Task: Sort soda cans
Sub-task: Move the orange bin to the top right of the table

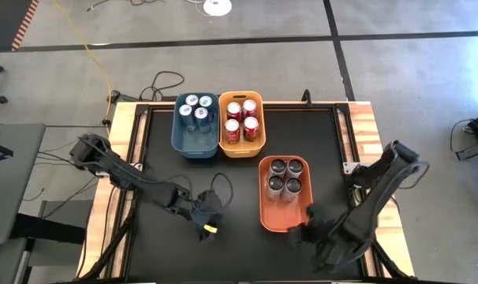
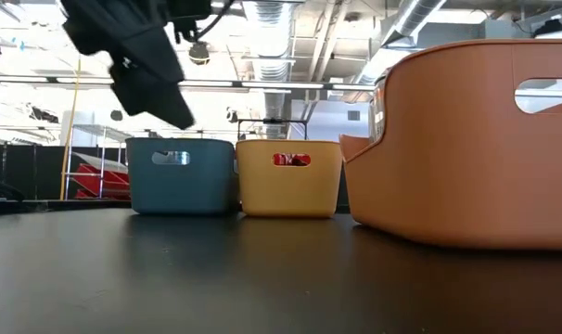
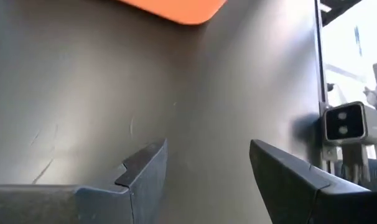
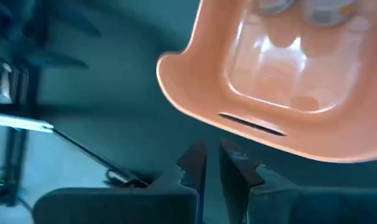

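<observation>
Blue cans [image 1: 196, 110] stand in the blue bin [image 1: 193, 146]. Red cans [image 1: 241, 118] fill the yellow bin [image 1: 240, 150], and one red can [image 2: 290, 160] shows through its handle slot. Dark cans [image 1: 285, 177] stand in the far half of the orange bin [image 1: 277, 214]. My left gripper [image 1: 210, 223] [image 3: 207, 149] hovers open over bare table, left of the orange bin. My right gripper [image 1: 306, 229] [image 4: 212, 152] is at that bin's near right corner, its fingers shut to a narrow slit and holding nothing.
The black table top [image 1: 239, 252] lies bare between the two grippers and along the near edge. The three bins sit from the middle of the table to its far edge. The low camera [image 3: 344, 124] stands at the near edge. My left arm [image 2: 137, 56] hangs above the table.
</observation>
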{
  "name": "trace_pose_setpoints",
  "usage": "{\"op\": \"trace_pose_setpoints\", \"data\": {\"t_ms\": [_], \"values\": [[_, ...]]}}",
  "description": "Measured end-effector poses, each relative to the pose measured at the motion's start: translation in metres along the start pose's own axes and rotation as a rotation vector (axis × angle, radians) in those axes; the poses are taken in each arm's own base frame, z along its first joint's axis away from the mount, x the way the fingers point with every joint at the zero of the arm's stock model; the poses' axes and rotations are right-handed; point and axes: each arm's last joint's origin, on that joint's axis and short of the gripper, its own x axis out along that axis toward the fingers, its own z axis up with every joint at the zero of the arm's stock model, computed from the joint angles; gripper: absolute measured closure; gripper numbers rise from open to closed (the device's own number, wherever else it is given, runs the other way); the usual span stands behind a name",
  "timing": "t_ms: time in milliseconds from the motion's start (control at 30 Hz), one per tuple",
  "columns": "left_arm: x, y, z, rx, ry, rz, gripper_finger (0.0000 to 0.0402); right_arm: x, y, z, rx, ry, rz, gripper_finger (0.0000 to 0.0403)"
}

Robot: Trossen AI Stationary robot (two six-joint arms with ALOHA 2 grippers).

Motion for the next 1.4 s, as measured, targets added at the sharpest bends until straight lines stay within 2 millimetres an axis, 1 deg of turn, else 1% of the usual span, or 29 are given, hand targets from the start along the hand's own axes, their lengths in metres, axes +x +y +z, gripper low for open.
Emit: {"op": "trace_pose_setpoints", "data": {"t_ms": [67, 133, 267, 300, 367, 433, 533, 700, 833, 1000, 1067, 1133, 1267, 1400], "values": [[0.008, 0.004, 0.004, 0.003, -0.018, 0.0, 0.0178, -0.016, -0.006, 0.015, 0.016, -0.007, -0.021, 0.0342], [0.012, 0.013, 0.011, -0.005, -0.039, 0.015, 0.0178, -0.031, -0.015, 0.031, 0.024, -0.018, -0.076, 0.0344], [0.014, 0.034, 0.031, -0.008, -0.1, 0.029, 0.0178, -0.053, -0.038, 0.065, 0.036, -0.04, -0.302, 0.036], [0.014, 0.04, 0.036, -0.013, -0.108, 0.025, 0.0178, -0.055, -0.041, 0.069, 0.038, -0.024, -0.33, 0.0367], [0.015, 0.052, 0.045, -0.04, -0.129, 0.033, 0.0178, -0.054, -0.046, 0.078, 0.008, 0.004, -0.309, 0.0386], [0.017, 0.066, 0.051, -0.056, -0.139, 0.065, 0.0178, -0.053, -0.054, 0.086, -0.022, 0.009, -0.31, 0.0397], [0.026, 0.084, 0.055, -0.081, -0.134, 0.089, 0.0178, -0.045, -0.067, 0.095, -0.008, 0.006, -0.358, 0.0397], [0.049, 0.103, 0.061, -0.119, -0.165, 0.053, 0.0189, -0.024, -0.093, 0.097, 0.003, 0.025, -0.374, 0.0401], [0.059, 0.11, 0.066, -0.139, -0.203, 0.025, 0.0206, -0.002, -0.112, 0.092, 0.03, 0.055, -0.322, 0.0402], [0.062, 0.114, 0.072, -0.107, -0.234, 0.021, 0.0221, 0.016, -0.127, 0.091, 0.068, 0.037, -0.231, 0.0402], [0.064, 0.119, 0.071, -0.096, -0.207, 0.007, 0.0223, 0.02, -0.131, 0.092, 0.096, 0.032, -0.202, 0.0402], [0.07, 0.125, 0.072, -0.084, -0.199, -0.008, 0.0224, 0.024, -0.133, 0.092, 0.121, 0.032, -0.173, 0.0402], [0.079, 0.141, 0.068, -0.086, -0.134, -0.045, 0.0224, 0.033, -0.13, 0.092, 0.176, 0.05, -0.11, 0.0403], [0.078, 0.146, 0.073, -0.06, -0.148, -0.083, 0.0224, 0.038, -0.128, 0.094, 0.195, 0.035, -0.112, 0.0403]]}}
